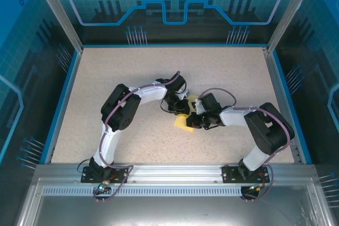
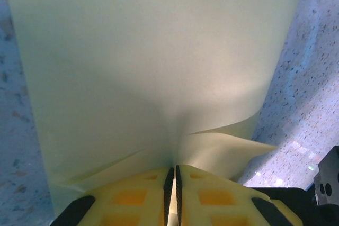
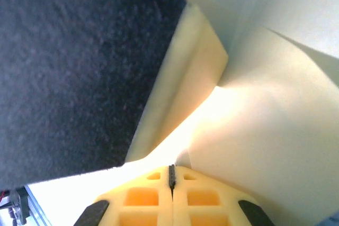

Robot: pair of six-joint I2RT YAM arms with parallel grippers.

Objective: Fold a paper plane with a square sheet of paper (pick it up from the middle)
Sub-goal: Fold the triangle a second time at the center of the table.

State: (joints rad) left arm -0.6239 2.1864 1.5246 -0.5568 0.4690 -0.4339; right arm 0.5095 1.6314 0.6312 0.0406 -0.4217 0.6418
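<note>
The square sheet of paper (image 1: 184,123), pale yellow, is held just above the middle of the table between both arms. In the left wrist view the sheet (image 2: 148,67) spreads wide ahead, with folded layers running into my left gripper (image 2: 175,168), which is shut on it. My left gripper (image 1: 177,107) grips the left side. My right gripper (image 1: 197,119) is on the sheet's right side. In the right wrist view creased paper (image 3: 265,125) meets my right gripper (image 3: 171,166), which is shut on it. The grippers hide much of the sheet, so no paper plane shape can be made out.
The speckled beige table (image 1: 127,72) has a blue rim (image 1: 61,99) and metal posts at its far corners. A dark blurred surface (image 3: 74,67) stands close at the upper left of the right wrist view. There is free room on all sides of the arms.
</note>
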